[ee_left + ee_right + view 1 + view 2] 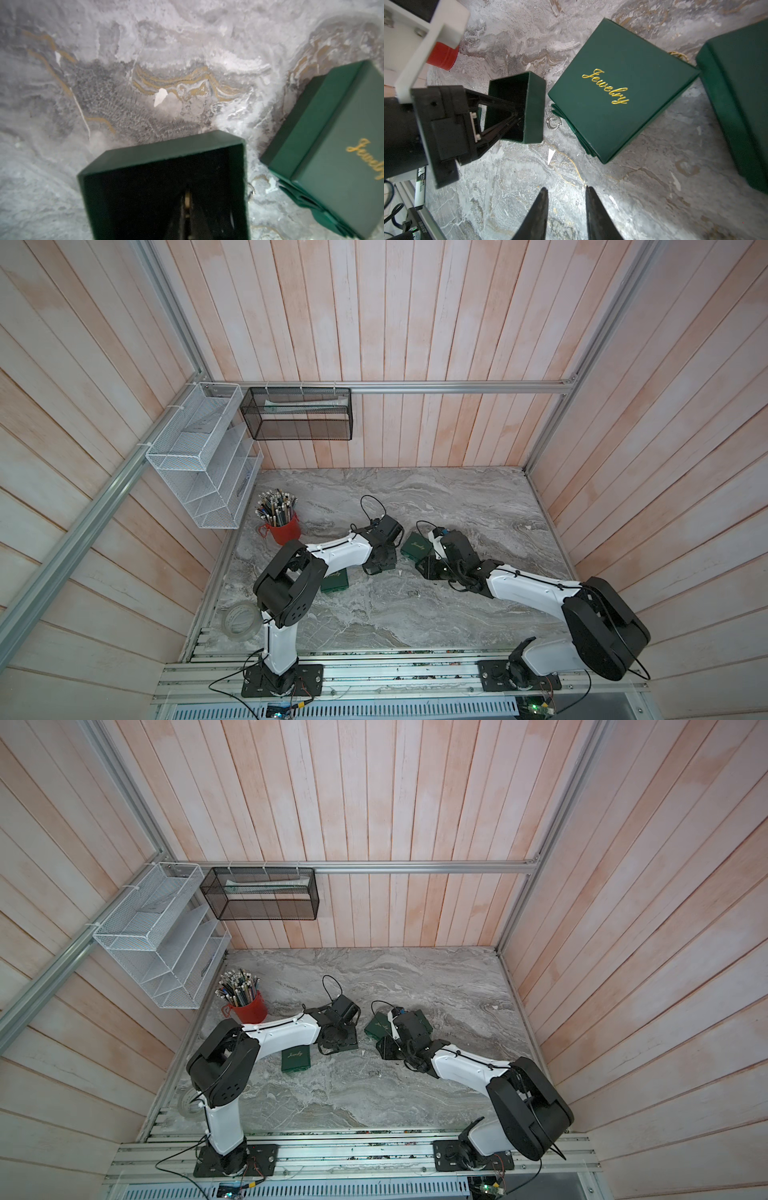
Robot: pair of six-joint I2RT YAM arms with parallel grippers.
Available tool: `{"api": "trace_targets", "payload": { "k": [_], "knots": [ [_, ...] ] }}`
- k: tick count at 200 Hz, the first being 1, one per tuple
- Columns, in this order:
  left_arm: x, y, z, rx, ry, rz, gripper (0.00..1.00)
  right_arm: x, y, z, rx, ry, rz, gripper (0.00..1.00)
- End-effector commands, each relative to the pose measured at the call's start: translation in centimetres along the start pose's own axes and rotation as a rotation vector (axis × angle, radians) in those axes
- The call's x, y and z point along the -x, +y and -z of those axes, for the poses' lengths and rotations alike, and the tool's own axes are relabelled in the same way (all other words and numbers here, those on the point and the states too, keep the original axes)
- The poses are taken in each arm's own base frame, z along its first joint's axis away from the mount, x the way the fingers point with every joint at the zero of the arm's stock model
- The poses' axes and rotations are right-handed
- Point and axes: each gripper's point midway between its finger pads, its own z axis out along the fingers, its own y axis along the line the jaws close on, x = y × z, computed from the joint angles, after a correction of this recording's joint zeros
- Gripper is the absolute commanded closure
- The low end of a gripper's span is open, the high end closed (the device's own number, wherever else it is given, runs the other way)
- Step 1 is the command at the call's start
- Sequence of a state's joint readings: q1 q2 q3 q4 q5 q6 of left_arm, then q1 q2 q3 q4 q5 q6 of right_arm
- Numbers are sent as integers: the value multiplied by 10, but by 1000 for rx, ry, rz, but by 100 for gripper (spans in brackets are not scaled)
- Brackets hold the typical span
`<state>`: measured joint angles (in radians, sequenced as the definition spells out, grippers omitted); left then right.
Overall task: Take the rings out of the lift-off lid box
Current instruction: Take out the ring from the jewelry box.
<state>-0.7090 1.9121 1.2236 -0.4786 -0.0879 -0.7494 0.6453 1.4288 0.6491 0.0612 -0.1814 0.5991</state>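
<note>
A small green box stands open on the marble, its rim close under the left wrist camera. My left gripper reaches down inside it with its jaws together, and a small pale glinting piece sits pinched at the tips. One ring lies on the table between this box and a green box with a "Jewelry" lid, and the ring also shows in the left wrist view. My right gripper hovers open over bare marble nearby, holding nothing.
A second "Jewelry" lid or box lies by the left arm, and another green box sits beyond. A white scrap lies near the open box. A red pencil cup and tape roll stand at the left.
</note>
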Motion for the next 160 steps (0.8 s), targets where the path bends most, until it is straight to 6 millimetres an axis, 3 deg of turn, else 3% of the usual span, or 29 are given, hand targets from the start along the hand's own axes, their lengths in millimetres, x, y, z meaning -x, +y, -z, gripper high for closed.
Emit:
{"api": "trace_targets", "payload": {
  "k": [1, 94, 129, 160],
  "knots": [
    [-11, 13, -9, 61, 33, -28, 98, -1, -3, -1, -3, -3, -2, 68],
    [2, 2, 40, -81, -70, -18, 100, 17, 25, -1, 106, -30, 20, 68],
    [-1, 0, 41, -108, -72, -22, 100, 25, 43, -9, 176, -26, 38, 63],
    [-6, -1, 35, -114, -50, -26, 100, 30, 60, -16, 242, -12, 45, 52]
  ]
}}
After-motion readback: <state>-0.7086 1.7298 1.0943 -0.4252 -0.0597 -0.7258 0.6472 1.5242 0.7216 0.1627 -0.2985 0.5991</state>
